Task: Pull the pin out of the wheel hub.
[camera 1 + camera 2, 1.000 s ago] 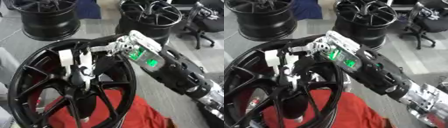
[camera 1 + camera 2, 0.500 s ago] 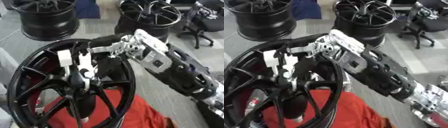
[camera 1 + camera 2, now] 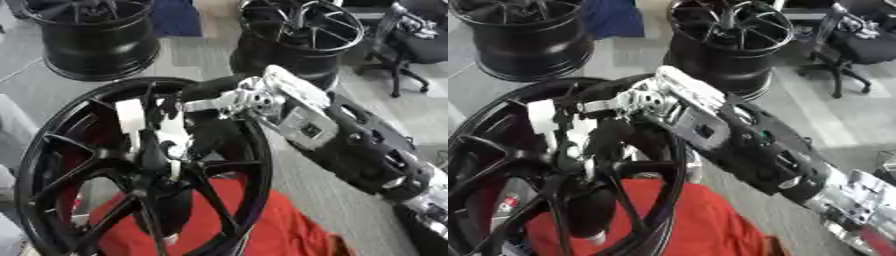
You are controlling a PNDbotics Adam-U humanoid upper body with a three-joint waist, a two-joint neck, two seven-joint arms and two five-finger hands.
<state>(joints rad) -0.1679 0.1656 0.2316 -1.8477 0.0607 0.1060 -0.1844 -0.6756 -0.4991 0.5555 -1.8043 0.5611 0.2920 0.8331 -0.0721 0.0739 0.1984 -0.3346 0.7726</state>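
The wheel (image 3: 131,165) lies flat, face up, at lower left over a red cloth (image 3: 254,225); its hub (image 3: 157,155) sits where the spokes meet. The pin (image 3: 175,137), a pale, narrow piece, projects from the hub toward the camera, with a white tag (image 3: 129,117) just beside it. The right hand (image 3: 197,102) reaches through the rim, dark fingers down at the pin; whether they actually clamp it cannot be told. The pin appears rigid, light and smooth, so probably slippery: grip its exposed shank close to the hub and pull straight along its axis. The wheel is heavy and should stay put. The left hand is not visible.
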